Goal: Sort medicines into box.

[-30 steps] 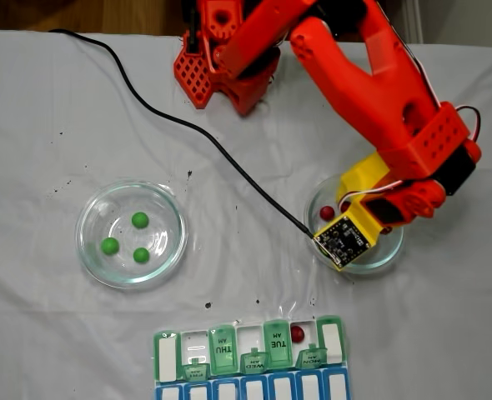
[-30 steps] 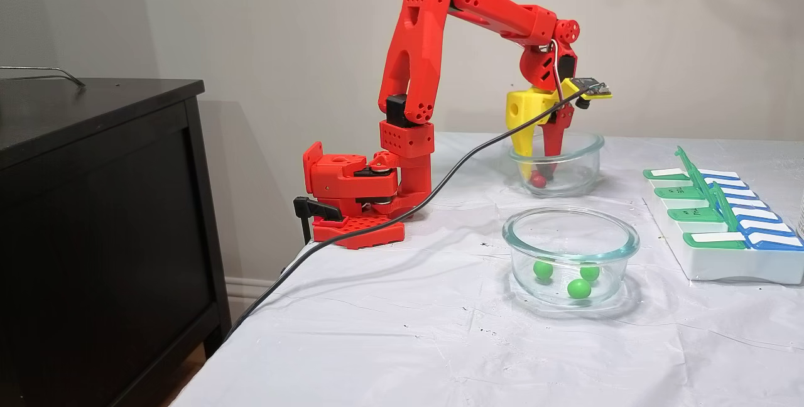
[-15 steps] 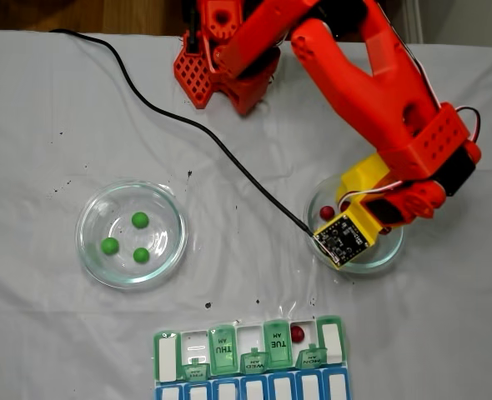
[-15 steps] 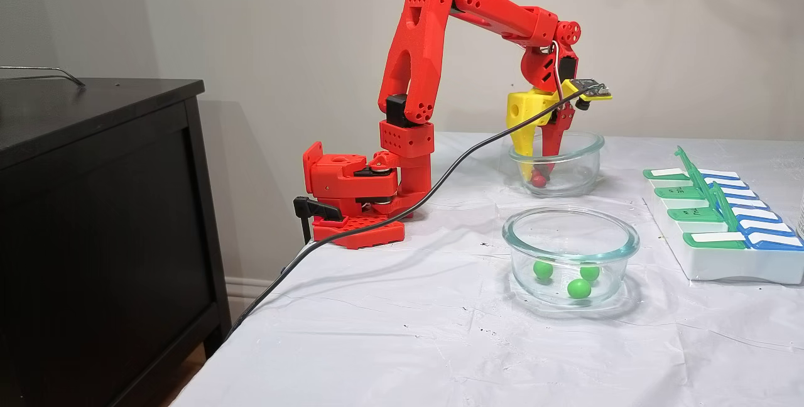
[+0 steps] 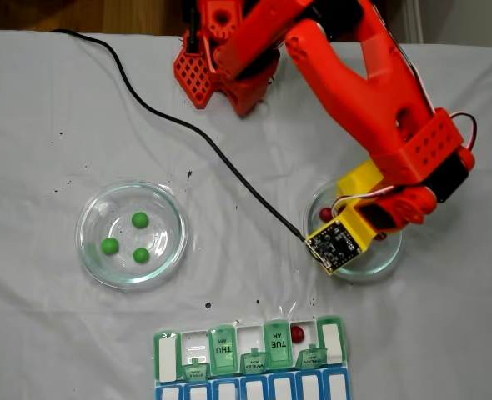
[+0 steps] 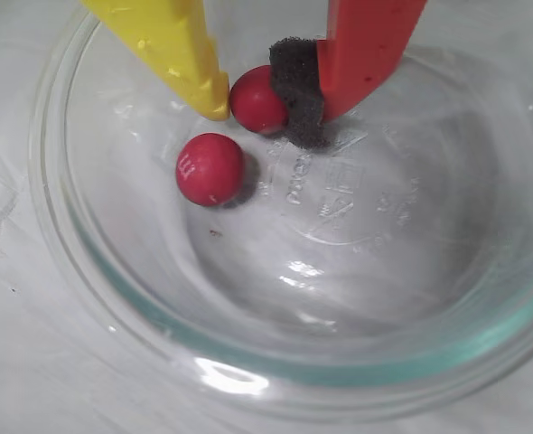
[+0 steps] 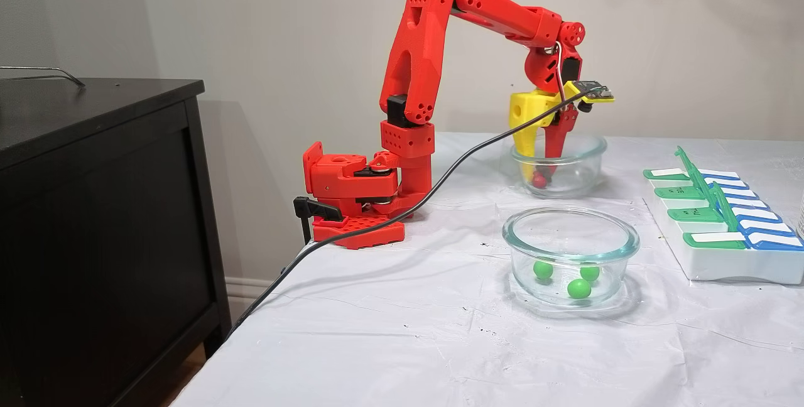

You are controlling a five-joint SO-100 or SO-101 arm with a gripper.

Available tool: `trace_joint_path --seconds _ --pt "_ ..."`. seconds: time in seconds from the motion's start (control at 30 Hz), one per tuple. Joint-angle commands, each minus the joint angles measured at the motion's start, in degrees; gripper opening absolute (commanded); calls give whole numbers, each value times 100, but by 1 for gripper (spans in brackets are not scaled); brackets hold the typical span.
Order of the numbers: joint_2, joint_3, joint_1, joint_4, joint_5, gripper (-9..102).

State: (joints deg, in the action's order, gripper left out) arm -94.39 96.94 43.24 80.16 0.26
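Observation:
In the wrist view my gripper (image 6: 260, 113) reaches down into a clear glass dish (image 6: 95, 271). Its yellow finger (image 6: 172, 41) and the foam-padded red finger (image 6: 366, 45) pinch a dark red ball (image 6: 253, 98). A second red ball (image 6: 210, 169) lies loose beside it on the dish floor. In a fixed view from above, that dish (image 5: 379, 258) sits at the right under the gripper (image 5: 348, 223). Three green balls (image 5: 140, 220) rest in the left dish (image 5: 92, 250). The box (image 5: 250, 350) lies at the bottom edge, with one red ball (image 5: 297, 334) in an open compartment.
A black cable (image 5: 179, 121) runs across the white cloth from the top left to the wrist camera board (image 5: 336, 242). The arm's red base (image 7: 352, 200) is clamped at the table's far edge, beside a black cabinet (image 7: 94, 218). Several box lids (image 7: 691, 174) stand upright.
The gripper has stayed low in the right dish and shifted a little toward the box. The dish nudged with it. The green balls and the box have not moved.

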Motion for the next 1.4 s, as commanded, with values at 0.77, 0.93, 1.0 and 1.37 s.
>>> trace_joint_path --seconds 0.77,0.93,1.0,1.37 --pt "-1679 -1714 -2074 -193 -835 0" --pt "-1907 -1503 -2927 -431 -1749 0" --pt "-1969 -1371 -3164 -606 -1854 0" --pt "-2268 352 -3876 -2602 -2259 0"
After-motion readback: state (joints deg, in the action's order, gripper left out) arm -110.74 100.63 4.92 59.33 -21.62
